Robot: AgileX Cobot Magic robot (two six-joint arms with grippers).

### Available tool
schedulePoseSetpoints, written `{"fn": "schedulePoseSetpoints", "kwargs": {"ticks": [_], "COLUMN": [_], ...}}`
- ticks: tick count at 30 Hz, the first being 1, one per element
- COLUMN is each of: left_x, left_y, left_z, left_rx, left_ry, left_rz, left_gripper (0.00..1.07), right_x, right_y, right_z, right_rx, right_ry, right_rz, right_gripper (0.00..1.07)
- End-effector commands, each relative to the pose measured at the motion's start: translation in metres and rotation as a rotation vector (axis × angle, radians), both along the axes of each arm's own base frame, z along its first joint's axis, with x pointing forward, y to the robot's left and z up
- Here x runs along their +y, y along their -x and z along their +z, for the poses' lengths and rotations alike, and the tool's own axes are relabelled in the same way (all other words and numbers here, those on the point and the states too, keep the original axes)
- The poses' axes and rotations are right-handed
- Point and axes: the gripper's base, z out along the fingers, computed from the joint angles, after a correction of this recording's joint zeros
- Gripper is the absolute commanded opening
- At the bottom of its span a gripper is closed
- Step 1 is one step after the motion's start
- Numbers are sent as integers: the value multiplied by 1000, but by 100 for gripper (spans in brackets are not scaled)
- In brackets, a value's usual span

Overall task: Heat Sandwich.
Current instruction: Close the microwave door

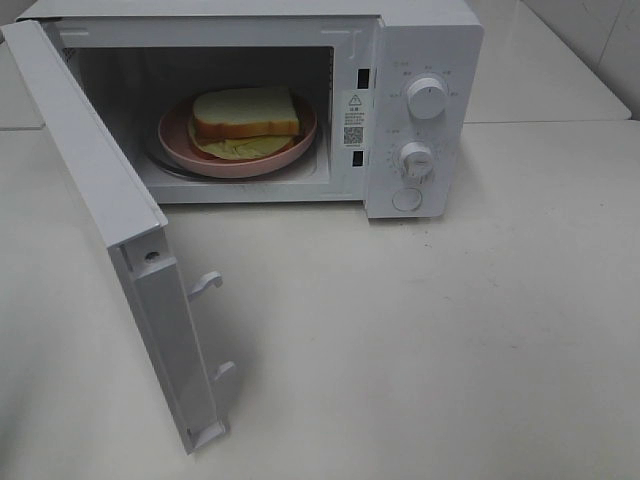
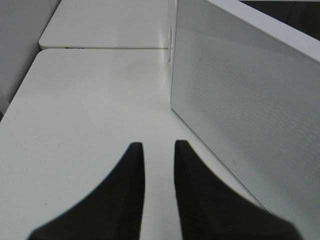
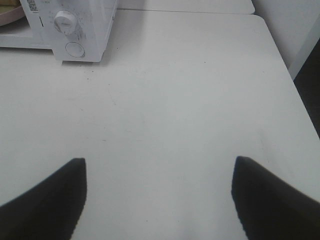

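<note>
The sandwich, pale bread over a yellowish filling, lies on a round pink plate inside the white microwave. The microwave door stands wide open, swung out toward the front left. Neither gripper shows in the exterior high view. My left gripper is empty, its dark fingers a narrow gap apart above the table, next to the outer face of the door. My right gripper is wide open and empty above the table, well away from the microwave.
Two dials and a round button are on the microwave's right panel. Two door latches stick out from the open door's edge. The white table spreads in front, and its right edge shows in the right wrist view.
</note>
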Motion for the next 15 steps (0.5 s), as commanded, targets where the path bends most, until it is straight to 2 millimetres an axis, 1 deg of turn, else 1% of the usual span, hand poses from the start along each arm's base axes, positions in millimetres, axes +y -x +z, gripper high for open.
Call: {"fn": "schedulePoseSetpoints", "kwargs": {"ticks": [1, 2, 4, 7, 8, 10, 13, 15], "left_x": [1, 3, 3, 6, 6, 8, 10, 12], "left_y": [-11, -17, -20, -29, -29, -35, -40, -46], "left_z": [-9, -16, -18, -31, -31, -38, -43, -52], "left_rx": [-31, -39, -44, -80, -80, -136, -162, -199], "left_ry": [7, 2, 2, 1, 1, -3, -5, -12], "left_rz": [11, 18, 23, 47, 47, 70, 85, 107], "left_gripper": [1, 0, 0, 0, 0, 0, 0, 0], "right_x": [0, 0, 0, 0, 0, 0, 0, 0], "right_y": [4, 4, 4, 4, 4, 4, 4, 4], "right_z": [0, 0, 0, 0, 0, 0, 0, 0], "right_rx": [-36, -36, -36, -36, -36, -36, -36, -36], "right_ry": [4, 4, 4, 4, 4, 4, 4, 4], "right_rz": [0, 0, 0, 0, 0, 0, 0, 0], "right_gripper": [76, 76, 76, 76, 76, 76, 76, 76]}}
